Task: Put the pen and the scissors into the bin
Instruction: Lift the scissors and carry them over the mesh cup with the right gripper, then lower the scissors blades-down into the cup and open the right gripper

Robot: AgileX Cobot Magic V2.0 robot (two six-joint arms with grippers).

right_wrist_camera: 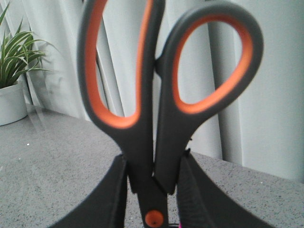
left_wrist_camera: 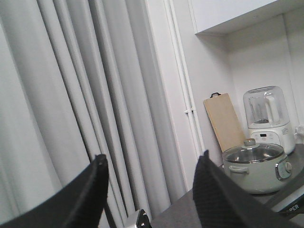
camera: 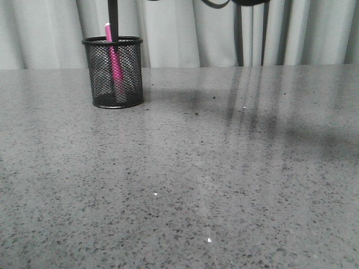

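Observation:
The black mesh bin (camera: 132, 73) stands at the table's far left. The magenta pen (camera: 115, 64) stands inside it, its pink tip just above the rim. The scissors' dark blade (camera: 113, 14) comes down from the top edge of the front view into the bin. In the right wrist view my right gripper (right_wrist_camera: 154, 156) is shut on the scissors (right_wrist_camera: 142, 142) just above the orange pivot screw, with the orange-lined handles upward. A bit of the pen (right_wrist_camera: 178, 225) shows below. My left gripper (left_wrist_camera: 152, 156) is open and empty, facing the curtains. The underside of my right gripper shows at the top edge of the front view.
The grey speckled table (camera: 224, 168) spreads out in front of the bin. Grey curtains hang behind it. A potted plant (right_wrist_camera: 14, 61) stands on the table. A cooking pot (left_wrist_camera: 256, 166), a blender (left_wrist_camera: 267, 114) and a wooden board (left_wrist_camera: 227, 121) stand on a side counter.

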